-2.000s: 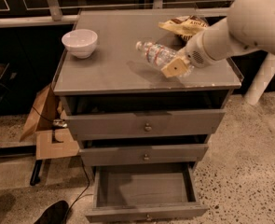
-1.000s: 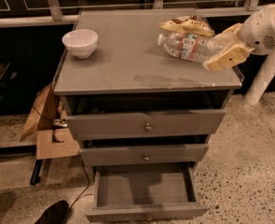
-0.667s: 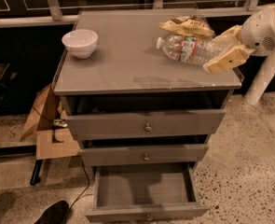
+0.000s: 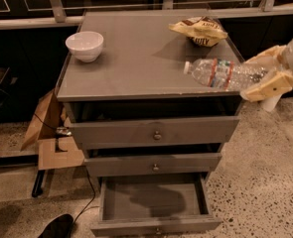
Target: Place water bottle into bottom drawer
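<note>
The water bottle (image 4: 220,74) is clear and crinkled with a white cap and a red-and-blue label band. It lies on its side in the air, cap pointing left, over the front right edge of the cabinet top (image 4: 136,58). My gripper (image 4: 262,75) is at the right edge of the view, shut on the bottle's base end with its tan fingers (image 4: 270,87) above and below it. The bottom drawer (image 4: 153,205) is pulled open below and holds nothing.
A white bowl (image 4: 85,45) stands at the cabinet top's back left. A yellow chip bag (image 4: 199,31) lies at the back right. The two upper grey drawers (image 4: 156,133) are slightly ajar. Cardboard (image 4: 51,133) and a cable lie on the floor left of the cabinet.
My gripper has carried the bottle from the back right of the top, near the chip bag, forward to the front right edge. The drawers have not moved.
</note>
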Controlling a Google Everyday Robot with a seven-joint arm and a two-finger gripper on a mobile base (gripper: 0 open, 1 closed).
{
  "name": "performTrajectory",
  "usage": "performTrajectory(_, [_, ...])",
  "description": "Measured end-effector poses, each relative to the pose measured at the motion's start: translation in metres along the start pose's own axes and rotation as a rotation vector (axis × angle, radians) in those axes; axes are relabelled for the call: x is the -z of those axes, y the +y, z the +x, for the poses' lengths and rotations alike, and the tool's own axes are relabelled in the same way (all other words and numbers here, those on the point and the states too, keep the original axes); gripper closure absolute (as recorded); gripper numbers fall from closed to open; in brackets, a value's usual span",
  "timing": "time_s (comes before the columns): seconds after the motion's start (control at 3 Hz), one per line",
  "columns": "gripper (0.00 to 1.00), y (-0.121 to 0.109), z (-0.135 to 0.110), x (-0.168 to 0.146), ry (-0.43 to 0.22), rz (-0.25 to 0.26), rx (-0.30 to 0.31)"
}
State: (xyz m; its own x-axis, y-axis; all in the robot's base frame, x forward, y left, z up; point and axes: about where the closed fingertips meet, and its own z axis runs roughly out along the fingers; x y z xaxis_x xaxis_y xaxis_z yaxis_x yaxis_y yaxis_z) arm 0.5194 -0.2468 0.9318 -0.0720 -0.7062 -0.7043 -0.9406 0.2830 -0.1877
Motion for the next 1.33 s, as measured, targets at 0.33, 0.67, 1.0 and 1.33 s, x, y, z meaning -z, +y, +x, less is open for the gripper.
performTrajectory(0.33, [1.00, 0.028, 0.036, -0.016, -0.020, -0.054, 0.007])
performTrajectory(0.67, [1.00, 0.061, 0.074, -0.051, -0.042, -0.143, 0.019])
performTrajectory(1.0, [1.00, 0.061, 0.074, -0.052, -0.042, -0.143, 0.019])
performTrajectory(1.33, [1.00, 0.066, 0.094, -0.070, -0.035, -0.162, 0.049])
